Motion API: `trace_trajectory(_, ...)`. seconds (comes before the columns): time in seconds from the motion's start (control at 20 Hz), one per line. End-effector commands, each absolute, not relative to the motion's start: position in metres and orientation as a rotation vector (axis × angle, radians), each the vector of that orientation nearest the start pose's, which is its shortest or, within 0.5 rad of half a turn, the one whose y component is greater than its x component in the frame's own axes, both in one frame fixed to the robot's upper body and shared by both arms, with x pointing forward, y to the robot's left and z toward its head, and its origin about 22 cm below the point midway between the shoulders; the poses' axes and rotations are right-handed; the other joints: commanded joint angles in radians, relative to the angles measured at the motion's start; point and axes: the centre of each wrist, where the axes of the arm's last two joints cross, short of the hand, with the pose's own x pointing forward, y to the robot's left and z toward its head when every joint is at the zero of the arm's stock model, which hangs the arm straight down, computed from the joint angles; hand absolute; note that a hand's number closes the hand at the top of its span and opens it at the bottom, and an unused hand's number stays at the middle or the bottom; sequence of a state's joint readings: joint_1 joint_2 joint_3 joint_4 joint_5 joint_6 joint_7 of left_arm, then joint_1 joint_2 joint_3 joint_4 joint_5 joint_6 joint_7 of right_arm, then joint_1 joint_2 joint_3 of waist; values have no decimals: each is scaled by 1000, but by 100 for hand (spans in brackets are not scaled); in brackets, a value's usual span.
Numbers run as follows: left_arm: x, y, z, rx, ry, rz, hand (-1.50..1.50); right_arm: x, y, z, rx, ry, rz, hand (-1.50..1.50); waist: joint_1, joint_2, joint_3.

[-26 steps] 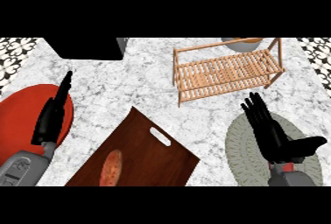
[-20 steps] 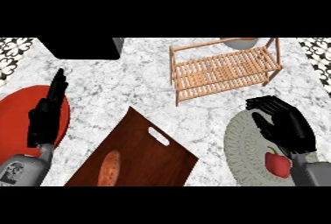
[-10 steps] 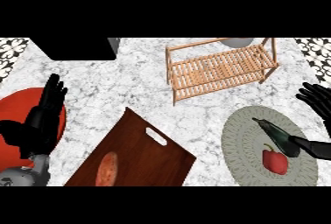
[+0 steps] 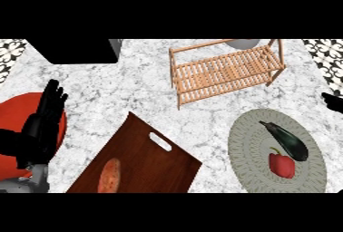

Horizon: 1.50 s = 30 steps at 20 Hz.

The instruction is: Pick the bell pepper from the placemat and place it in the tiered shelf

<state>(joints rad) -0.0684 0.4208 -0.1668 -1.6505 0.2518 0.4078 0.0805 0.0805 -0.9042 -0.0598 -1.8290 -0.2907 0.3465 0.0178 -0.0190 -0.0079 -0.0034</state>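
Observation:
The red bell pepper (image 4: 282, 165) lies on the oval grey placemat (image 4: 249, 149) at the lower right, just below a dark eggplant (image 4: 285, 141). The wooden tiered shelf (image 4: 224, 70) stands at the upper middle right, with nothing on its slats. Only a black sliver of my right hand (image 4: 333, 102) shows at the right edge, above and to the right of the placemat and apart from the pepper. At the far left my left hand (image 4: 41, 126) rests open, fingers up, holding nothing.
A dark wooden cutting board (image 4: 144, 158) with an orange-brown vegetable (image 4: 108, 175) lies in the lower middle. A red round mat (image 4: 17, 124) sits under the left hand. A black box (image 4: 74, 50) and a grey bowl (image 4: 242, 43) stand at the back edge.
My right hand has moved off the placemat to the right edge, uncovering the bell pepper and eggplant. The left hand has shifted slightly and stays open.

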Motion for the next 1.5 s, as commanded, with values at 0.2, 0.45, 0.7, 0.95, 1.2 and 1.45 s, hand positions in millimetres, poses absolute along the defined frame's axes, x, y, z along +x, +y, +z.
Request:
trace_trajectory(0.2,263,269,65,244,-1606,49,0,201,-311,198,-623,-1278,1217,-150,16,7,-1)
trace_trajectory(0.45,271,268,73,238,-1619,26,0,186,-270,180,-695,-1145,1207,-150,33,11,2)
trace_trajectory(0.7,255,262,57,250,-1606,11,0,195,-258,145,-821,-1043,1262,-150,32,10,3)
trace_trajectory(0.95,262,267,62,232,-1596,46,0,201,-258,127,-954,-861,1334,-150,27,10,3)
trace_trajectory(1.2,259,260,66,255,-1614,57,0,204,-257,134,-956,-848,1296,-150,20,7,3)
trace_trajectory(1.45,253,286,44,253,-1601,65,0,204,-276,111,-934,-875,1302,-150,18,7,3)
